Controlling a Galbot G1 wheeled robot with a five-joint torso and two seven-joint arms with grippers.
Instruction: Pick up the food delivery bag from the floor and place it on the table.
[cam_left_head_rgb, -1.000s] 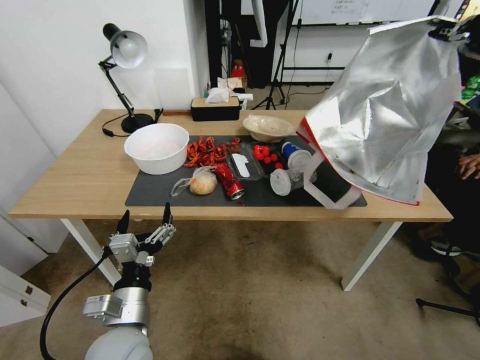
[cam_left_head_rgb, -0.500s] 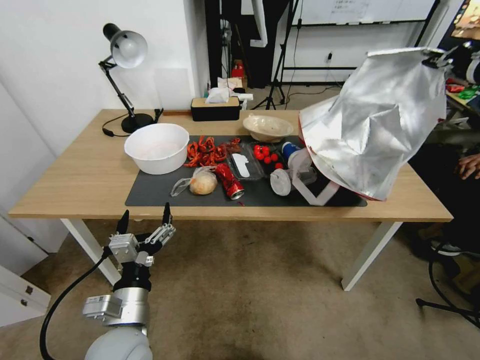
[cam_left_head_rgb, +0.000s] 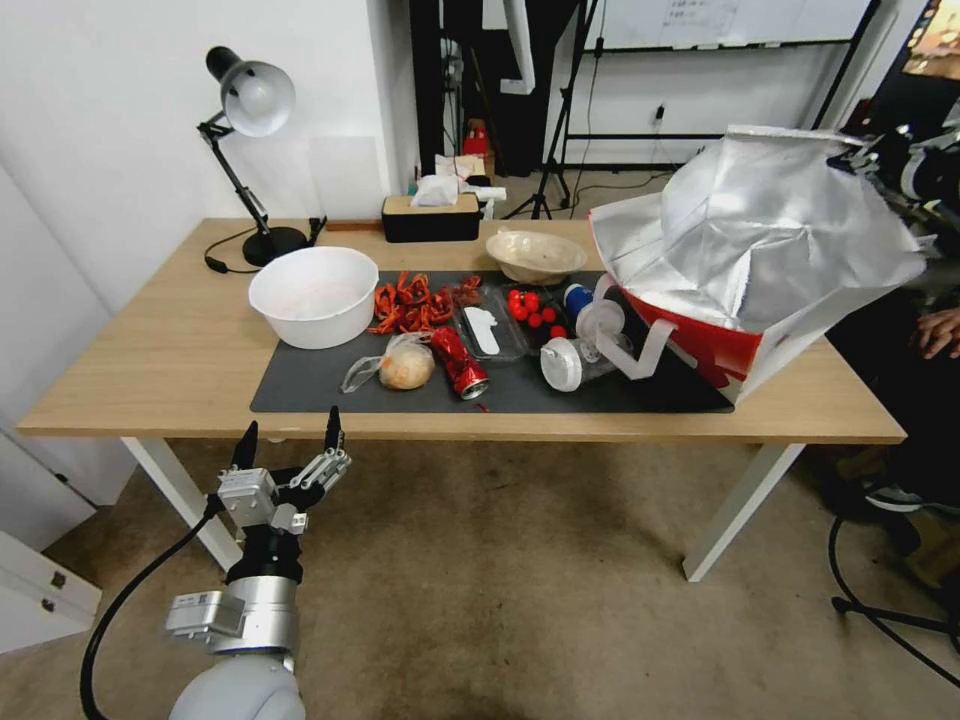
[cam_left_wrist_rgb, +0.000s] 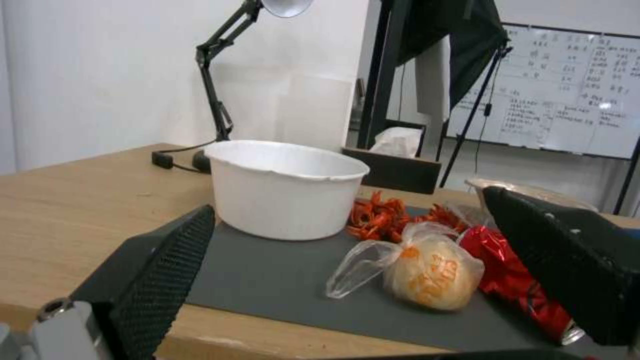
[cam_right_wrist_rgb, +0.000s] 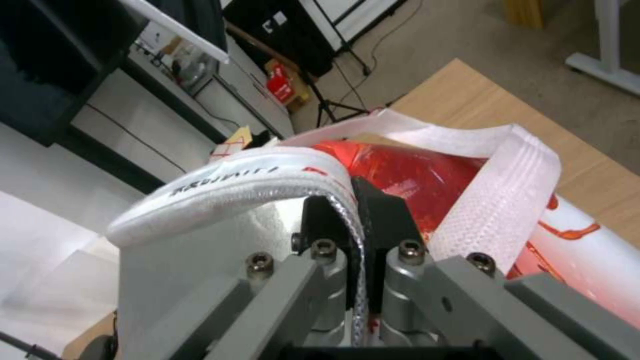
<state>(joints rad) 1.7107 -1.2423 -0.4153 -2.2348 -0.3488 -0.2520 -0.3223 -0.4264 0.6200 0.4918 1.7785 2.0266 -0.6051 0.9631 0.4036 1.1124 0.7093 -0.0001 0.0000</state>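
The food delivery bag (cam_left_head_rgb: 760, 240) lies tilted on the right end of the table (cam_left_head_rgb: 170, 350). Its crinkled silver lining faces up and its red-and-white base (cam_left_head_rgb: 712, 347) sits by the mat's right end. A white strap (cam_left_head_rgb: 640, 355) hangs over the mat. My right gripper (cam_left_head_rgb: 882, 160) holds the bag's upper rim at the far right. In the right wrist view this gripper (cam_right_wrist_rgb: 351, 200) is shut on the rim, with the red side (cam_right_wrist_rgb: 413, 175) and white strap (cam_right_wrist_rgb: 507, 200) beyond. My left gripper (cam_left_head_rgb: 290, 445) stays open and empty below the table's front edge, over the floor (cam_left_head_rgb: 520, 580).
The dark mat (cam_left_head_rgb: 320, 385) carries a white bowl (cam_left_head_rgb: 314, 295), red shells (cam_left_head_rgb: 412, 303), bagged bread (cam_left_head_rgb: 404, 367), a red can (cam_left_head_rgb: 459, 362), a tray of red balls (cam_left_head_rgb: 530, 308) and cups (cam_left_head_rgb: 575, 355). A lamp (cam_left_head_rgb: 250, 100) and tissue box (cam_left_head_rgb: 430, 215) stand behind.
The bag has come down and tipped over onto the table's right end, with my right gripper lower than before. The left arm has not moved.
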